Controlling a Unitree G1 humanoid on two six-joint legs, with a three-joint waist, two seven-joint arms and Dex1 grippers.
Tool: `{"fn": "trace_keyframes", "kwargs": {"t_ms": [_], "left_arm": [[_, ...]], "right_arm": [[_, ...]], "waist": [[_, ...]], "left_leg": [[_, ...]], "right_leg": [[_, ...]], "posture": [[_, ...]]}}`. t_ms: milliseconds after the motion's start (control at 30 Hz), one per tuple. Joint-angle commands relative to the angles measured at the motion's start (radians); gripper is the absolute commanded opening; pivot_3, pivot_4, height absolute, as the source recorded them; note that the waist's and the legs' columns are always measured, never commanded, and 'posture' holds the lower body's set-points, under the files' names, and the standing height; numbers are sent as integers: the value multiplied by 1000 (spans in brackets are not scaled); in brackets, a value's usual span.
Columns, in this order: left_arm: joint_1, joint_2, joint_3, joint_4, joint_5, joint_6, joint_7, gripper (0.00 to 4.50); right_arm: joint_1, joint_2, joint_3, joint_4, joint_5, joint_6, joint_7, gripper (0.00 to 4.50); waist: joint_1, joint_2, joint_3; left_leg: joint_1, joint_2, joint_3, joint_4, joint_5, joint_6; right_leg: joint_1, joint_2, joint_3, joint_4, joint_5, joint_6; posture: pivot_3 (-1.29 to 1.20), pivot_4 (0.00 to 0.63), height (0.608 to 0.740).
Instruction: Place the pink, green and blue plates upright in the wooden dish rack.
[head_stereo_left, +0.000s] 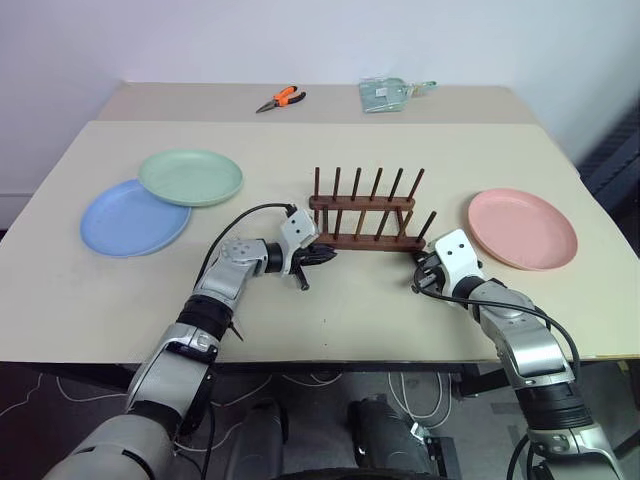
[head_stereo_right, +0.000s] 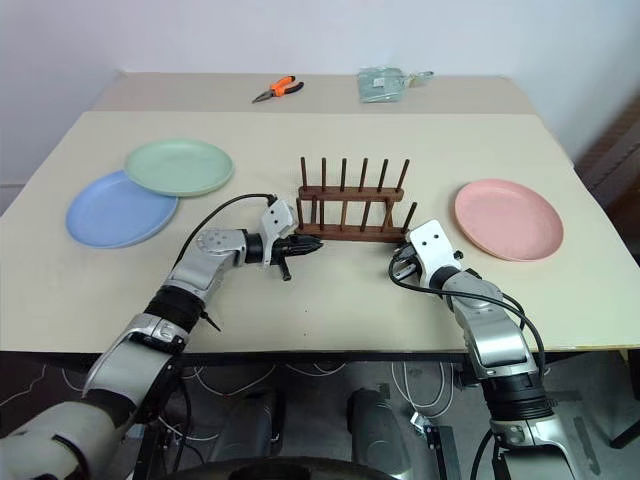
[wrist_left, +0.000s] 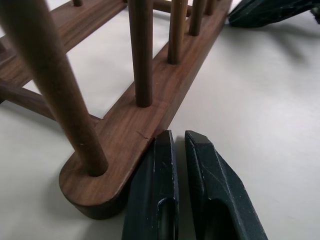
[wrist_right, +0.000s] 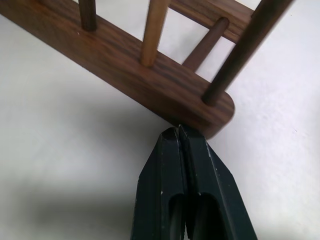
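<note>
Both end effectors sit at the rack's near rail, one at each end, and neither has hold of anything. My big beige surface (head_stereo_left: 330, 300) carries everything. On my left side lies the blue plate (head_stereo_left: 125, 220), flat, with the green plate (head_stereo_left: 191, 176) overlapping its far edge, also flat. Over on my right the pink plate (head_stereo_left: 523, 228) lies flat by itself, well apart from the other two. Between them stands the wooden rack (head_stereo_left: 362, 212), pegs upright, no plate in it yet.

Now the left end effector (wrist_left: 179, 145): fingers nearly together, just a thin slit between them, tips pressed up against the side of the near rail at its rounded left end, beside the first peg. Nothing sits between the fingers. Right end effector (wrist_right: 178, 132): fingers fully together, tips touching the rounded right end of that same rail, again gripping nothing.

At the far edge of the surface I can see orange-handled pliers (head_stereo_left: 280, 99) and, to their right, a small clear packet (head_stereo_left: 385, 94), both well away from the rack.
</note>
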Motion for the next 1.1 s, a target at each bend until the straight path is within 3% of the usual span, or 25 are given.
{"fn": "trace_keyframes", "kwargs": {"t_ms": [33, 233, 367, 533, 633, 800, 833, 933, 1100], "left_arm": [[57, 43, -3, -7, 16, 27, -39, 334], [224, 211, 15, -248, -50, 73, -214, 334], [285, 281, 66, -346, -108, 83, -255, 334], [286, 307, 136, -435, -188, 150, -243, 334], [284, 314, 146, -491, -206, 174, -240, 334], [297, 308, 129, -606, -219, 209, -224, 334], [297, 306, 126, -617, -220, 218, -220, 334], [305, 304, 116, -648, -226, 256, -216, 334], [297, 277, 176, -607, -223, 226, -127, 334]], "right_arm": [[57, -64, -77, -114, 17, -8, 39, 803], [193, -257, -175, -238, -70, -52, 75, 3779], [211, -369, -146, -118, -179, -148, 83, 3779], [86, -383, -77, 135, -272, -295, 36, 3779], [20, -375, -39, 258, -314, -369, 11, 2951], [-55, -375, 15, 412, -379, -468, -28, 361], [-63, -374, 18, 425, -381, -480, -29, 49], [-74, -373, 10, 421, -383, -503, -40, 49], [-90, -412, -100, 130, -349, -477, -27, 49]], "waist": [[0, 0, 0], [-29, 3, -2], [-30, 4, -2], [-27, 4, -2], [-26, 3, -1], [-22, 3, 0], [-22, 3, 0], [-26, 3, 0], [-29, 7, 2]], "left_leg": [[0, 0, 0, 0, 0, 0], [1, 1, 1, -2, -2, 4], [3, 1, 2, -3, -2, 4], [0, 1, 2, -1, -2, 4], [-2, 1, 2, -1, -2, 4], [-3, 0, 3, -1, -2, 4], [-3, 0, 2, -1, -2, 4], [-2, 0, 2, -1, -2, 4], [-2, 0, 3, -1, -2, 4]], "right_leg": [[0, 0, 0, 0, 0, 0], [-2, 1, 1, 0, -1, 0], [-1, 1, 1, 0, -1, 0], [-3, 0, 1, 0, -1, -1], [-4, 0, 1, 0, -1, 0], [-4, -1, 2, -1, -1, 0], [-4, -1, 2, -1, -1, 0], [-4, -1, 2, 0, -1, 0], [-6, 0, 3, 1, -1, 1]], "posture": [[0, 150, 732], [0, 150, 732], [0, 150, 732], [0, 150, 732], [0, 150, 732], [0, 150, 732], [0, 150, 732], [0, 150, 732], [0, 150, 732]]}}
